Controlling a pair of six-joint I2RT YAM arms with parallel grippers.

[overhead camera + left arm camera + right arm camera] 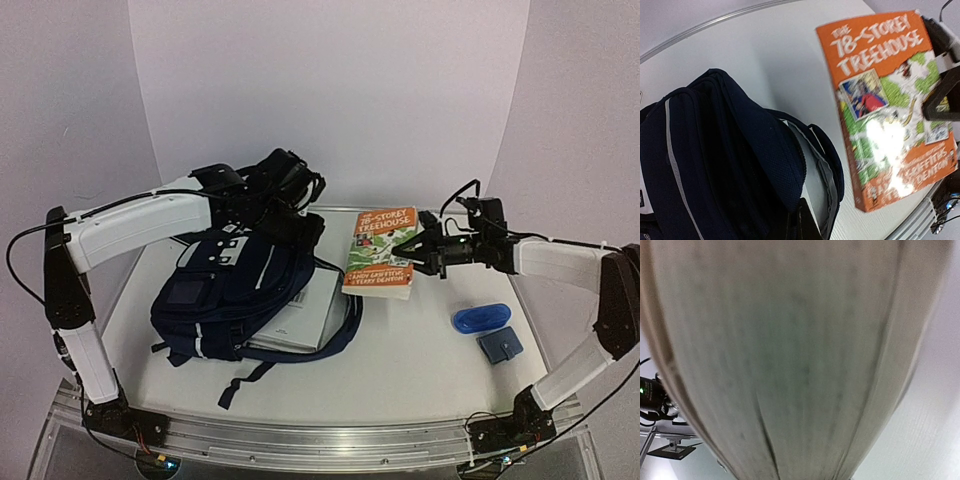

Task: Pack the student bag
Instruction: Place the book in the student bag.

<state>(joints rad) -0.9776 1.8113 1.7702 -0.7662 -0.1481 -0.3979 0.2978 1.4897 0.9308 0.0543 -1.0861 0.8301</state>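
Observation:
The student bag point(235, 290), navy with white stripes, lies on the table at the left. My left gripper point(262, 205) sits at its far top end, shut on the rim of the open main compartment point(810, 165); one dark finger point(807, 222) shows against the grey lining. An orange book point(383, 250), "The 78-Storey Treehouse" point(885, 105), is tilted up right of the bag. My right gripper point(418, 250) is shut on its right edge. The book's page edges point(800, 360) fill the right wrist view and hide the jaws.
A white book point(300, 320) lies partly in view inside the bag's open main compartment. A blue pouch point(480, 318) and a small blue square item point(498, 345) sit at the right. Bag straps point(245, 380) trail toward the near edge.

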